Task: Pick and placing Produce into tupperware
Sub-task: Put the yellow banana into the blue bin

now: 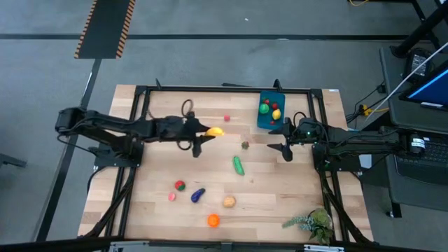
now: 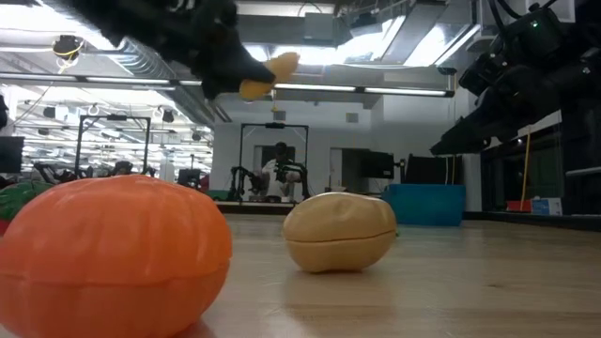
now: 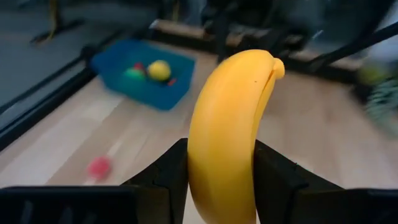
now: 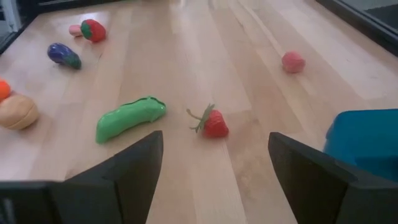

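High view shows you the carry step of the task: the table (image 1: 280, 189) is the largest thing, and on it the tupperware (image 1: 270, 110) stands near the far edge, at about 1 o'clock from the table centre, already with some produce inside. Your left gripper (image 1: 204, 133) is pinching the banana (image 1: 215, 131) between its two fingers and holds it above the wood, so the picking looks done and the placing is not yet done. From this gripper the tupperware lies at about 2 o'clock, well apart. I judge the next move calls for handing the banana to the right gripper (image 1: 285, 144) and releasing it only once that gripper has closed on it; for now the right gripper hangs just beside the blue box with fingers spread and nothing between them. Smaller pieces wait on the table: the cucumber (image 1: 239, 165) and the strawberry (image 1: 246, 145).
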